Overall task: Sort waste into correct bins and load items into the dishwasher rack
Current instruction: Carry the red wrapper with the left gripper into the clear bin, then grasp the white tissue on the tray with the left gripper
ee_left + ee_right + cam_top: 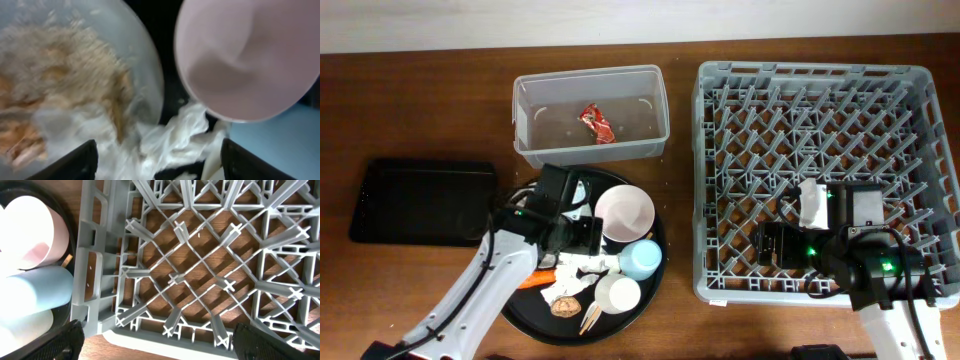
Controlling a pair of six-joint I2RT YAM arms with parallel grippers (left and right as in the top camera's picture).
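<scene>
My left gripper [582,236] is open low over the crumpled white napkins [582,268] on the round black tray. In the left wrist view the napkins [175,142] lie between its fingers [159,167], with the white plate of beige scraps [65,85] at left and the pinkish bowl [250,55] at right. The bowl [625,211], light blue cup [642,259], white cup [617,294], carrot [533,282], brown lump [563,307] and chopsticks [590,319] share the tray. The wrapper [597,122] lies in the clear tub [525,120]. My right gripper [770,243] is open and empty over the grey rack [820,100]. The fork is hidden.
The shallow black rectangular tray [420,200] lies at the left. The round black tray [525,318] sits between it and the rack. The right wrist view shows the rack's front left corner [200,270] between the fingers [162,345], with the bowl [30,230] and blue cup [35,292] beyond.
</scene>
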